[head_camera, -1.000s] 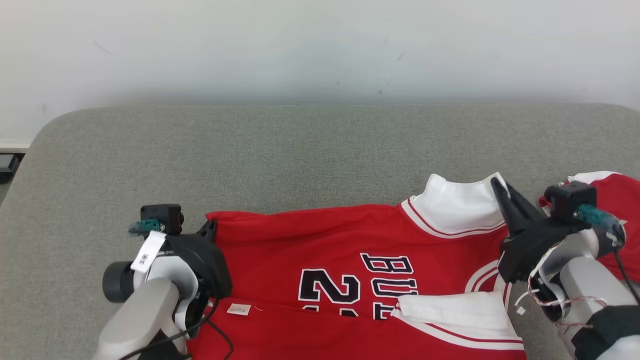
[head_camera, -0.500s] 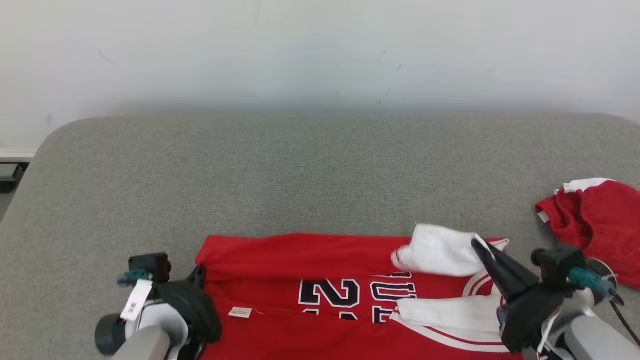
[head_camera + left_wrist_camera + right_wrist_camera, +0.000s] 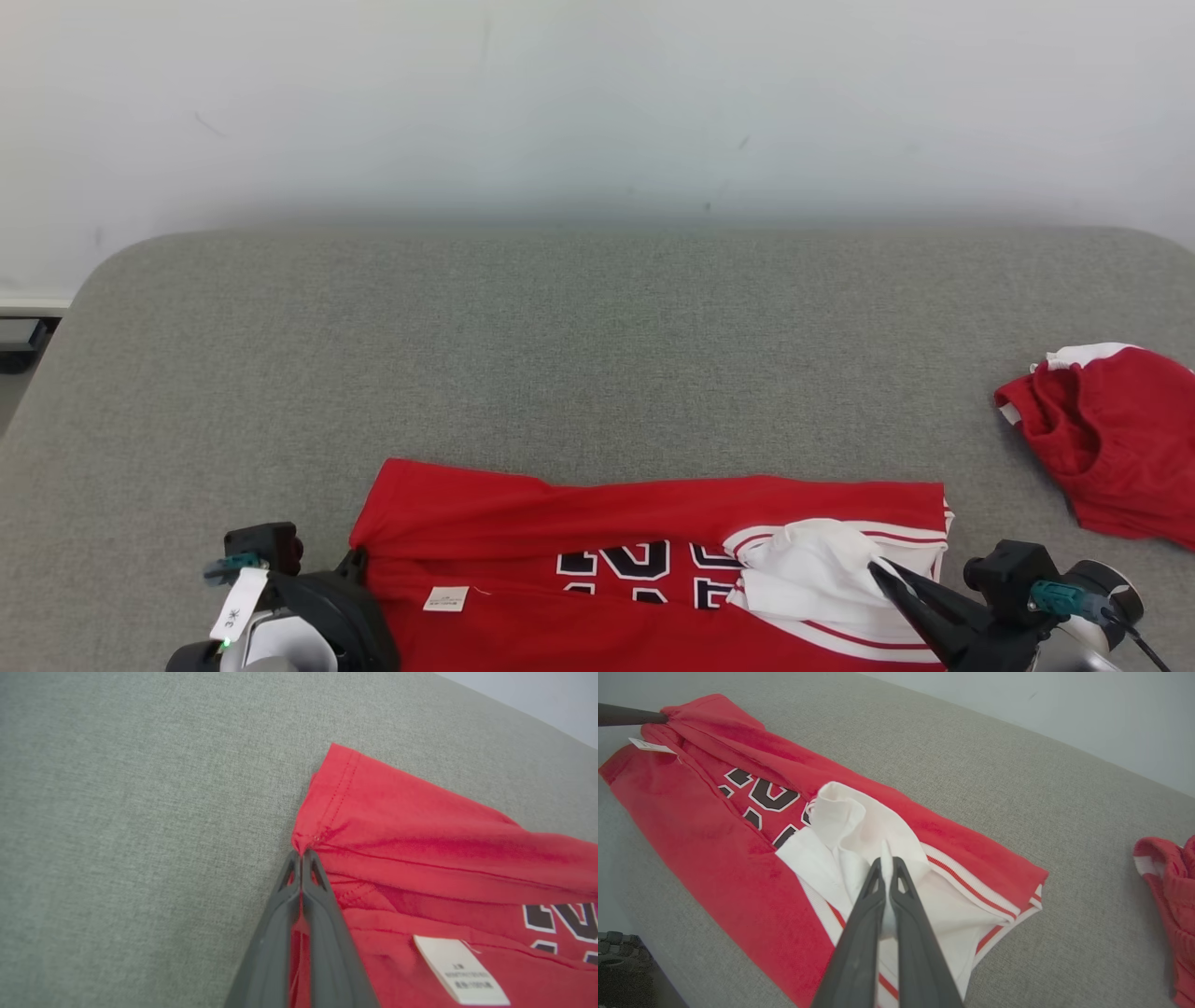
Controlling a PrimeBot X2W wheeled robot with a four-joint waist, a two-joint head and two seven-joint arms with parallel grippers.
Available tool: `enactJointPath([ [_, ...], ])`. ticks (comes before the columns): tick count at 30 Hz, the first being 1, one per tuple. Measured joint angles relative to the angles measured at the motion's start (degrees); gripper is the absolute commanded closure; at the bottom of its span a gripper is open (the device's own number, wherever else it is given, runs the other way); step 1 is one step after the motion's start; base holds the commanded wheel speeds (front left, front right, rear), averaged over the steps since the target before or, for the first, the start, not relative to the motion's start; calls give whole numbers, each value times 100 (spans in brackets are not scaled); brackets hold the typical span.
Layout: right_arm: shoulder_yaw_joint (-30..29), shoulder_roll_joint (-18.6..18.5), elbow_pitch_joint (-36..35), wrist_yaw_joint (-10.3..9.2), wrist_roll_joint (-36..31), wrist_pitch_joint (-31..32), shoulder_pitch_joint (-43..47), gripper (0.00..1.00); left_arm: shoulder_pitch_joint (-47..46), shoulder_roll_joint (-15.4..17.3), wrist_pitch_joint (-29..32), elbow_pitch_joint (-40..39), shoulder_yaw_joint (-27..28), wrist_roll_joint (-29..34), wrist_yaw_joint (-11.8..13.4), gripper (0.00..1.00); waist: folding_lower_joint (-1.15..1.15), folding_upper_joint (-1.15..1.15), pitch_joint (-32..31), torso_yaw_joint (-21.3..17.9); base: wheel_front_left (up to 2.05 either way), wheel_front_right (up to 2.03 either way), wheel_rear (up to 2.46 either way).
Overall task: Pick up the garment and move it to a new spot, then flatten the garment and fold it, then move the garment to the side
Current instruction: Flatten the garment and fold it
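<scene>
- Red-and-white knit jersey (image 3: 560,509) with black block lettering lies at 6 o'clock on the grey woven upholstered cushion (image 3: 560,355), its far edge doubled over towards the robot and partly covering the lettering.
- At 7 o'clock the left gripper (image 3: 301,855) has its dark fingers pressed together on the stitched hem corner of the jersey, only a small tuck of cloth between the tips.
- At 5 o'clock the right gripper (image 3: 887,861) is clamped on the white sleeve panel (image 3: 850,821), a thin sliver of it poking up between the tips.
- This looks like the folding step, the top layer carried by both corners.
- Risk: both pinches are shallow, so a sharp tug would probably pull the cloth free and drop the fold askew.
- Risk: the white panel is bunched and puckered; laid down so, it would likely crease under the fold.
- Risk: uneven travel of the two arms would skew the folded edge.
- A crumpled red garment with white trim (image 3: 1111,439) sits at 3 o'clock, well apart from the jersey, so snagging seems unlikely.
</scene>
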Motion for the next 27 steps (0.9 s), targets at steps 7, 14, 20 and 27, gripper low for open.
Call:
enactJointPath([
  [7,26,-186,-142,0,10,350,135,100,48,21,75,-5,24,-13,26,100,0,0,-16,-48,0,0,0],
  [14,7,-313,-493,-34,-12,522,248,100,63,24,125,-22,26,-64,55,53,0,1,-11,-66,0,0,0],
  [20,40,-356,-692,-125,-7,731,366,100,66,26,135,-56,25,-109,102,0,0,1,1,-83,0,0,0],
  [27,27,-475,-873,-289,-2,887,615,100,66,63,176,-104,46,-115,147,0,0,1,30,-78,0,0,0],
])
